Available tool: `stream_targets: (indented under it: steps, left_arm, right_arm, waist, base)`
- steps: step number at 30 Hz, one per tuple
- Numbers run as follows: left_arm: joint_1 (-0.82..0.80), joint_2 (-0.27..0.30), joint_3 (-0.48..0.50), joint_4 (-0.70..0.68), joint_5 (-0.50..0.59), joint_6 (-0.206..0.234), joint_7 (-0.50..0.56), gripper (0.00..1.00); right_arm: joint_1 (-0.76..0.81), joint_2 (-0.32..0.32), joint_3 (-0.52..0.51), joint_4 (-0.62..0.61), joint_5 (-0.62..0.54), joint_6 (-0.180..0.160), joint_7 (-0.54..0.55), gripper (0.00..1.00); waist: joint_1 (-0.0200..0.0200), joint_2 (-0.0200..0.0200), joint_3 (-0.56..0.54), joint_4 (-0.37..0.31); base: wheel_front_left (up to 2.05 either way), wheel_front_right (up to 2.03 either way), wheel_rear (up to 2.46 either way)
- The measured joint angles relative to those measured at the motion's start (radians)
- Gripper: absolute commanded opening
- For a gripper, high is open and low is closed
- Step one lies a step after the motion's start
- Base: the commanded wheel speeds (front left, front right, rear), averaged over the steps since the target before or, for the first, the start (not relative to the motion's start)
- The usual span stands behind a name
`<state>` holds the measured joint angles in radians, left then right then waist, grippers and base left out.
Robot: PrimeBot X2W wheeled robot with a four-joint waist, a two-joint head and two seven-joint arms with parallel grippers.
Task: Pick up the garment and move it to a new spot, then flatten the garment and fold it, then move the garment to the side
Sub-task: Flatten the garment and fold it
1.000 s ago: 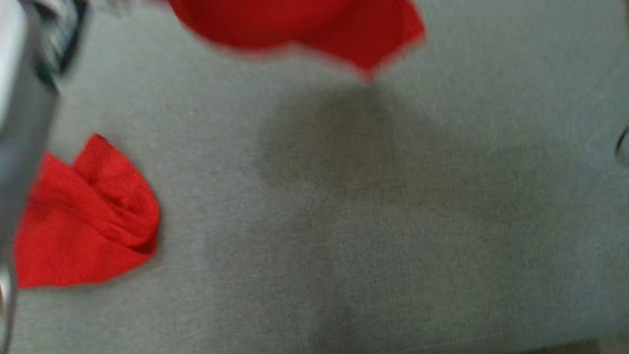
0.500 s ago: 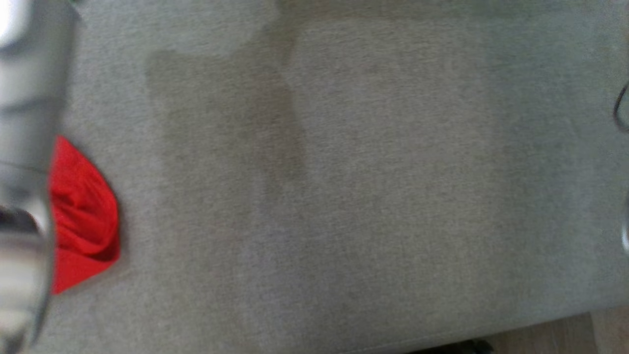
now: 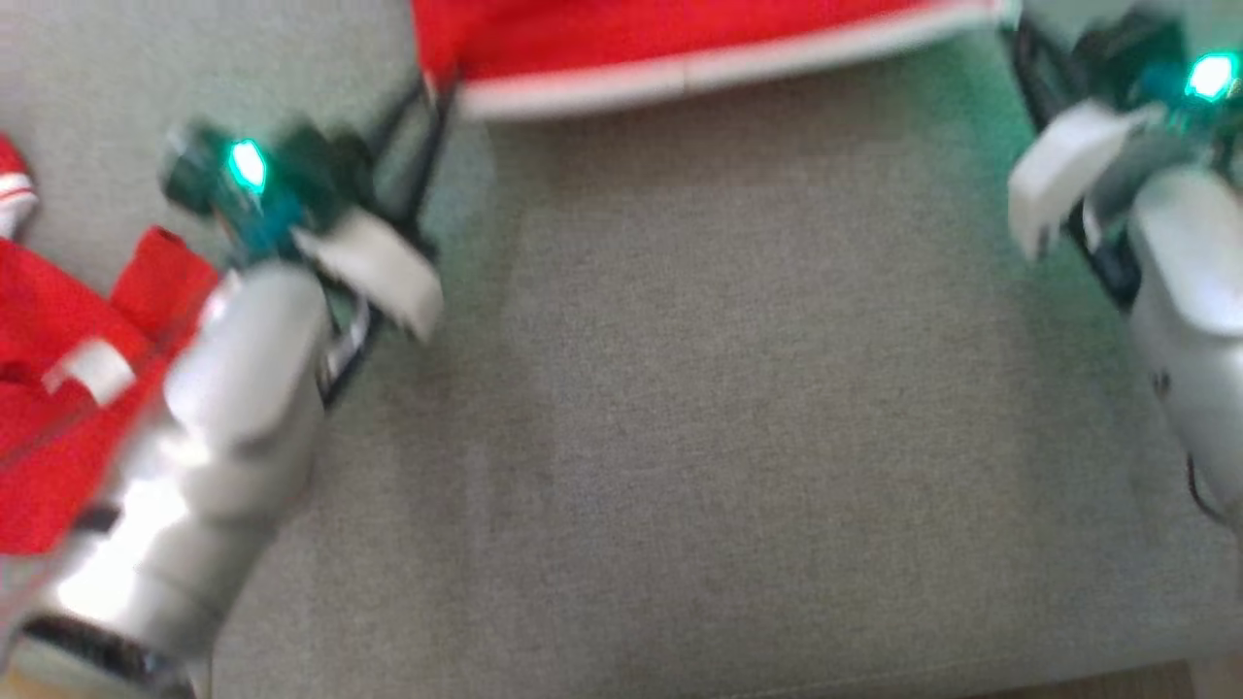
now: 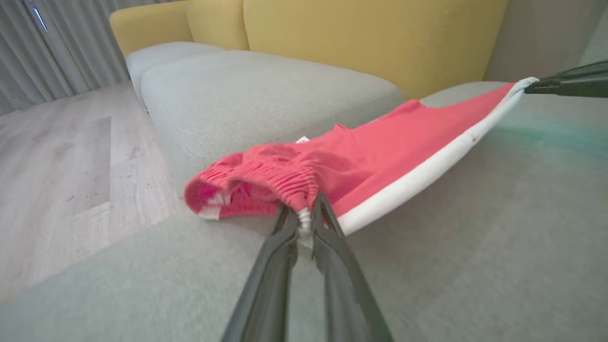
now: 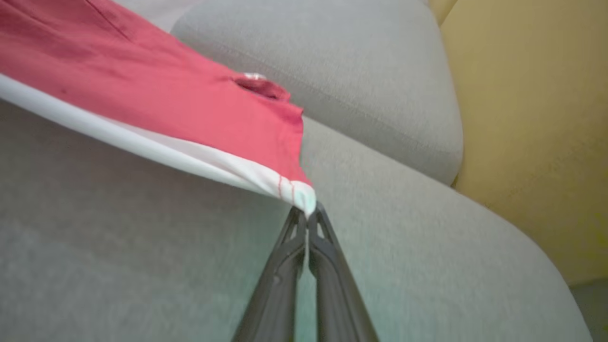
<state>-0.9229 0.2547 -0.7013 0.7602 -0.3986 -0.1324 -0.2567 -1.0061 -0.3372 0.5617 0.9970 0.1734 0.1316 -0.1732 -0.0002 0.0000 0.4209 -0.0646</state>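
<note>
Stretching tight between the two grippers, the red garment [image 4: 389, 152] hangs just over the grey sofa seat [image 3: 757, 408], toward its back edge. The left gripper [image 4: 304, 216] is closed on the gathered waistband [image 4: 266, 175]; the right gripper [image 5: 308, 211] is closed on the corner of the white hem [image 5: 142, 147]. More red cloth [image 3: 58, 408] lies at the seat's left edge.

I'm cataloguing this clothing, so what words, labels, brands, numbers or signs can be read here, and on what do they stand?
No text can be read.
red garment: a small white tag, too small and blurred to read.
grey sofa cushion: no writing visible.
</note>
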Motion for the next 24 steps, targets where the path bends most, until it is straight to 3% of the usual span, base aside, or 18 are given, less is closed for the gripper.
stream_targets:
  steps: [4,11,16,24]
  left_arm:
    - [0.081,0.019,-0.054,-0.030,-0.018,0.000,0.000,0.00]
    - [0.211,0.038,-0.111,-0.095,-0.041,0.000,0.000,0.00]
    - [0.291,0.041,-0.121,-0.135,-0.042,0.011,0.000,0.00]
    - [0.466,0.054,-0.147,-0.235,-0.060,0.067,0.009,0.00]
  right_arm:
    - [0.072,-0.057,0.117,-0.046,0.112,0.000,0.062,0.00]
    - [0.208,-0.251,0.345,-0.278,0.404,0.000,0.237,0.00]
    - [0.272,-0.345,0.410,-0.398,0.518,0.000,0.307,0.00]
    - [0.401,-0.457,0.449,-0.546,0.644,0.000,0.383,0.00]
  waist:
    - [-0.0001,0.0000,-0.043,0.005]
    - [0.0001,0.0001,-0.147,0.012]
    - [0.0001,0.0001,-0.213,0.011]
    - [0.0000,0.0001,-0.325,0.002]
  base:
    - [0.00,0.00,0.00]
    - [0.00,0.00,0.00]
    - [0.00,0.00,0.00]
    - [0.00,0.00,0.00]
